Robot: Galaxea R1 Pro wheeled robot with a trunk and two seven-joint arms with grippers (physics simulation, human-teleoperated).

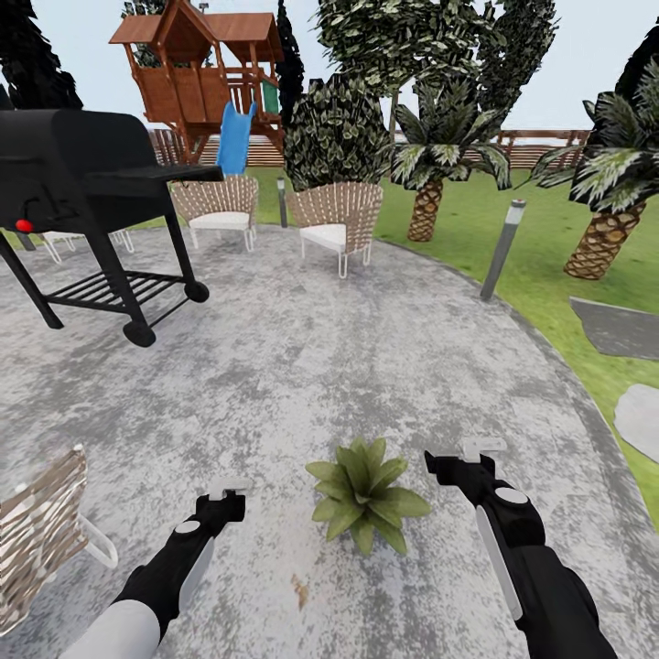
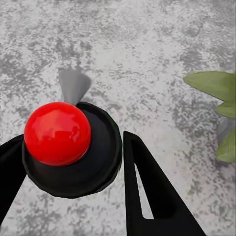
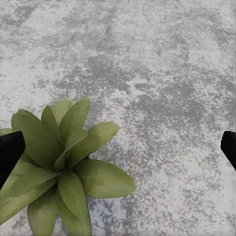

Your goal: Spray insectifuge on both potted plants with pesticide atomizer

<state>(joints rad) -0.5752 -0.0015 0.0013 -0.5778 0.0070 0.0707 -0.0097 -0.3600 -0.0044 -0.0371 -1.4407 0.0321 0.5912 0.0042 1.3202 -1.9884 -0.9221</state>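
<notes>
Potted plant on patio between both arms. Left claw closed around red-topped black object; right claw spread wide, empty. Risk: spraying too close, leaving leaves partly uncovered.

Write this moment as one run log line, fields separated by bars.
scene: stone patio | left gripper: shut on red-topped black object | right gripper: open, empty | potted plant: between both arms

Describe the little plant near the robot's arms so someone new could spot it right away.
Start at the round grey stone patio with its black grill. At its near edge sits a potted plant, a low rosette of pointed green leaves, unlike the tall scaly-trunked palms on the lawn.
</notes>
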